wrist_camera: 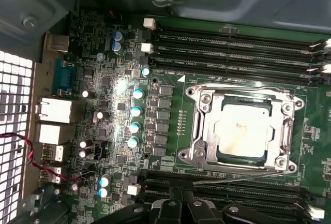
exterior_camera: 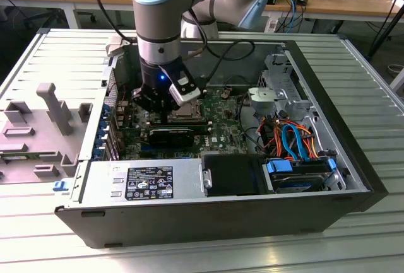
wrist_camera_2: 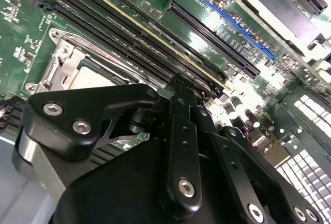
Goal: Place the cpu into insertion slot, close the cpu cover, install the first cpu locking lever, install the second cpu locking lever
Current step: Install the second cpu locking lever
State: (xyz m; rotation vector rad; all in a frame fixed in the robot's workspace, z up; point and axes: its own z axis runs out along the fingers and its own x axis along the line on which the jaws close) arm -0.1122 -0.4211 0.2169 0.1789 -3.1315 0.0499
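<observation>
Here, in the exterior view, the gripper hangs centre-frame beside the insertion slot. In the first wrist view, the cpu sits seated right of centre under the closed cpu cover. The jaws are shut.

dull metal cpu, shiny metal cpu cover

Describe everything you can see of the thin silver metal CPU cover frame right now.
In the first wrist view, the thin silver metal CPU cover frame lies flat, closed over the square socket on the green circuit board. Its large window shows the dull silver-grey CPU top. Screws sit at its corners, and a thin wire lever runs along one edge. The black gripper hangs beside it, not touching it.
</observation>
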